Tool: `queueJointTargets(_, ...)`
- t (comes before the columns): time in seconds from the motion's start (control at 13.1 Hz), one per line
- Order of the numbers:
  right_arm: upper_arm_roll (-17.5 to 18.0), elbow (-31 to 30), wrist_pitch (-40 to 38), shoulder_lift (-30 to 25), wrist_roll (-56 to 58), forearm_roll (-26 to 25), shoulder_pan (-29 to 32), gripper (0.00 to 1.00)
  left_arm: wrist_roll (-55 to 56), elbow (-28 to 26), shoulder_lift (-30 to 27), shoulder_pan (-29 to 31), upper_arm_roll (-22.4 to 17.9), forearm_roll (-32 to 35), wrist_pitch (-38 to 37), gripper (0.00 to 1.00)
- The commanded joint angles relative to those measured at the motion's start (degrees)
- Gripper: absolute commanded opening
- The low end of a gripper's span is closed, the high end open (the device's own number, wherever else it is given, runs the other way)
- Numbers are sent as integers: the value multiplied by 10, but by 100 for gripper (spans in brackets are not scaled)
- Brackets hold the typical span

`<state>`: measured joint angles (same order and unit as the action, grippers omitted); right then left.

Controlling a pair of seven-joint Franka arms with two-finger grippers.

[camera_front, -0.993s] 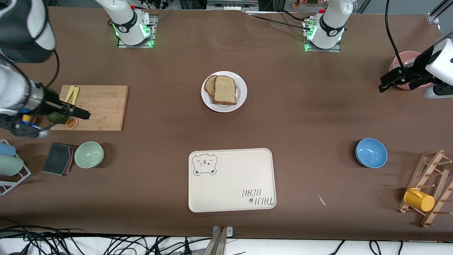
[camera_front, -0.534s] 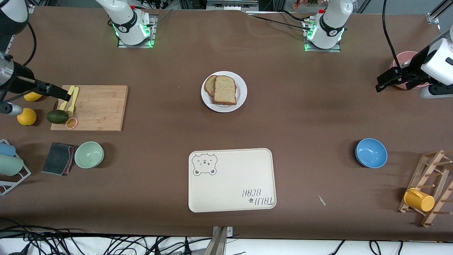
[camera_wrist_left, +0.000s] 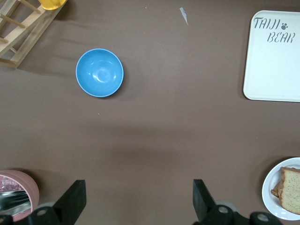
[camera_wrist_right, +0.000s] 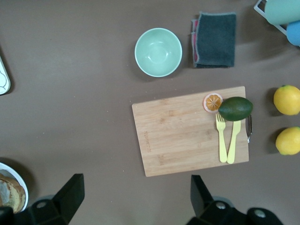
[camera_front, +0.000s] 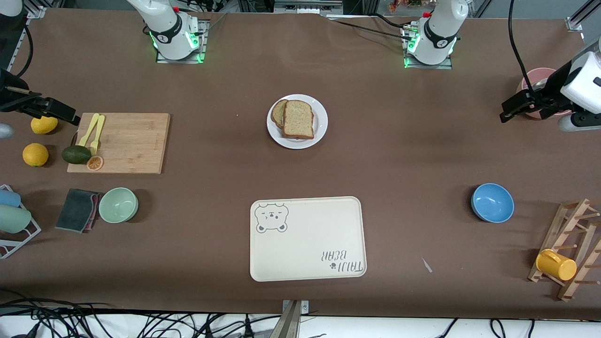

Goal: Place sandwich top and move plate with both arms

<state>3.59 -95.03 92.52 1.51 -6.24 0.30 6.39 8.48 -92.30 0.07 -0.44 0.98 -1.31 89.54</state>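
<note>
Two arms hang at the two ends of the counter [camera_front: 404,155], well apart from the plate [camera_front: 319,126] — the left gripper [camera_front: 512,107] is up in the air over the counter beside a pink bowl [camera_front: 536,77] at the left arm's end, and the right gripper [camera_front: 63,114] is over the edge of a wooden cutting board [camera_front: 131,143] at the right arm's end. Each wrist view shows its own jaws spread wide with nothing between them: the left fingers [camera_wrist_left: 70,202] frame bare counter, with a blue bowl [camera_wrist_left: 99,72] in sight, and the right fingers [camera_wrist_right: 69,194] frame counter with the board just past them. The plate sits on the counter about midway between the two bases, farther from the front camera than the cream bear-printed tray [camera_front: 307,238]. The sandwich top [camera_front: 298,119] — speckled tan with a darker crust — lies flat on the plate, covering most of another slice [camera_front: 278,112] whose rounded edge pokes out toward the right arm's end. On the board lie a yellow fork and knife, an orange slice [camera_front: 95,163] and an avocado [camera_front: 76,154] at its corner; two lemons [camera_front: 35,154] rest on the counter beside it. A green bowl [camera_front: 118,204] and a grey cloth [camera_front: 77,210] sit nearer the front camera than the board.
</note>
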Motion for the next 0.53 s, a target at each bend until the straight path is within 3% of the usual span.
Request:
queueJointTargets(0.0, 11, -34, 17, -24, 34, 5, 3, 100, 2, 13, 10, 5, -1, -17, -11, 100)
queueJointTargets(0.46, 12, -59, 34, -34, 78, -4, 2, 100, 1, 14, 10, 5, -1, -17, -11, 100)
